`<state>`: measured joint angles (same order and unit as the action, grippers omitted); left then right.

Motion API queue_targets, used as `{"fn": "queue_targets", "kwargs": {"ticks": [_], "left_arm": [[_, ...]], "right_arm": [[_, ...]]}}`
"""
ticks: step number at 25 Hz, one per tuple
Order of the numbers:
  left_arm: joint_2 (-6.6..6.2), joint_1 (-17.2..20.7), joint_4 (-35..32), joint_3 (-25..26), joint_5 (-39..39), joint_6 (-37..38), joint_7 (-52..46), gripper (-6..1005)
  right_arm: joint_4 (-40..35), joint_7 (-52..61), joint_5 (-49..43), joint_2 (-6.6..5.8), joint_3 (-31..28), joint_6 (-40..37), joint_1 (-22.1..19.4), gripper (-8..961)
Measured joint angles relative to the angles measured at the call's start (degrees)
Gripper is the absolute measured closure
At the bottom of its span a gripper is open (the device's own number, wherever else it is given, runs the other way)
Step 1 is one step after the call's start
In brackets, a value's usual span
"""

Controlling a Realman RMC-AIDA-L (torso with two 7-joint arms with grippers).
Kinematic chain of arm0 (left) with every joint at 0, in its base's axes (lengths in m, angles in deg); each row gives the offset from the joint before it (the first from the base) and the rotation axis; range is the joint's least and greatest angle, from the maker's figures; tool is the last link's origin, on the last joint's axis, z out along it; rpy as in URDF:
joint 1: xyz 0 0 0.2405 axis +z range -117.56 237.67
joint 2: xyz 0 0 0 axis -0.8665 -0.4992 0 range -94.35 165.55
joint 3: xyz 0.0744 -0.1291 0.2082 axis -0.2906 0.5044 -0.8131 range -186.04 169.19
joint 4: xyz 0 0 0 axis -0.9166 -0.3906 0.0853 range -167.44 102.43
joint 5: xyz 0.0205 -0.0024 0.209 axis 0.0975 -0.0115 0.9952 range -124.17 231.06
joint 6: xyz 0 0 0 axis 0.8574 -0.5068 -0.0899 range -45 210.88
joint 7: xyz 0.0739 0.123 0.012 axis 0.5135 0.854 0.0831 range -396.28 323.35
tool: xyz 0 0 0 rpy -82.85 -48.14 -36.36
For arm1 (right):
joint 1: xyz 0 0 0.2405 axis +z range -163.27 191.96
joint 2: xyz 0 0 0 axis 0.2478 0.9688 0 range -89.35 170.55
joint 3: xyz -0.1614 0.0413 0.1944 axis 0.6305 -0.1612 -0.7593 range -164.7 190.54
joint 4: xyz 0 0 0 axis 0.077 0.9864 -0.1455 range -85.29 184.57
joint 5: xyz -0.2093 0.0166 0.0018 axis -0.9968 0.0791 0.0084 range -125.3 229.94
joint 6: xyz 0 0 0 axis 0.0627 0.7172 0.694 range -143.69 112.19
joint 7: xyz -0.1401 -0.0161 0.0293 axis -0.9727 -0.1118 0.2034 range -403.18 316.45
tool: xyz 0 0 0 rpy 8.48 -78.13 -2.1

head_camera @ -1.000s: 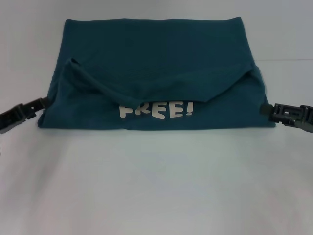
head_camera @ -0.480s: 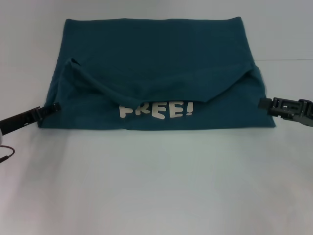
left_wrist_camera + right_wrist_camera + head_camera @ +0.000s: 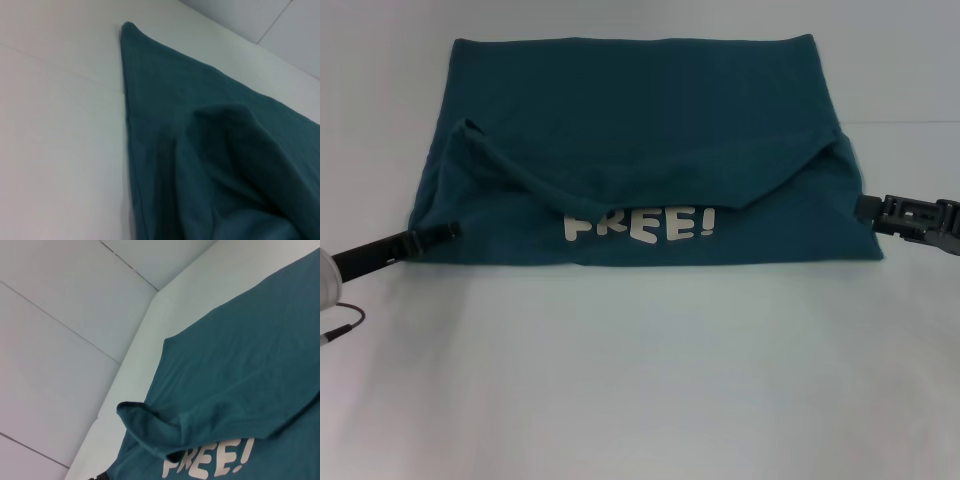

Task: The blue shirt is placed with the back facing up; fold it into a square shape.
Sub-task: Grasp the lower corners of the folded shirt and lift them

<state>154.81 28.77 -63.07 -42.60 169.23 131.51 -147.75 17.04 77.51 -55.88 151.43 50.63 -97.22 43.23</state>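
The shirt (image 3: 640,150) lies partly folded on the white worktop (image 3: 640,370), its lettering (image 3: 640,225) showing near the front edge. We judge the loose upper flap could slip or bunch if the two sides are drawn unevenly, spoiling the square. Our left hand (image 3: 440,235) reaches in low at the shirt's left edge, our right hand (image 3: 865,208) level at its right edge. Neither grips cloth yet.
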Motion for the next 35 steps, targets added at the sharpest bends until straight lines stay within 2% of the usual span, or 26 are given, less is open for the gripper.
{"fn": "queue_targets", "kwargs": {"ticks": [5,13,16,25,27,29,35], "left_arm": [[-0.24,-0.28,0.55,-0.28,0.03,-0.36,-1.54,303],[0.12,0.4,-0.99,-0.29,0.63,-0.5,-3.28,342],[0.14,0.3,-0.92,-0.32,1.46,-0.5,-3.29,555],[0.15,0.45,-1.29,-0.09,1.56,0.62,-4.04,900],[0.0,0.68,-2.1,0.2,1.54,2.52,-5.16,970],[-0.3,1.0,-3.35,0.53,1.52,5.03,-6.97,970],[-1.77,1.1,-7.29,0.93,1.17,13.56,-13.98,971]], "right_arm": [[0.0,0.1,-0.08,0.0,-0.59,-0.04,-0.15,205],[0.0,0.47,-0.14,-0.05,-0.63,-0.36,-0.38,205],[0.0,0.49,-0.16,-0.07,-0.62,-0.39,-0.4,205],[0.0,0.53,-0.44,-0.32,-0.36,-0.48,-0.48,205],[0.0,0.94,-1.49,-0.95,-0.13,-0.51,-0.31,205],[-0.09,1.94,-3.45,-1.73,-0.08,-0.56,0.14,205],[-0.75,9.04,-11.37,-5.88,-0.14,-0.1,3.67,205]]}}
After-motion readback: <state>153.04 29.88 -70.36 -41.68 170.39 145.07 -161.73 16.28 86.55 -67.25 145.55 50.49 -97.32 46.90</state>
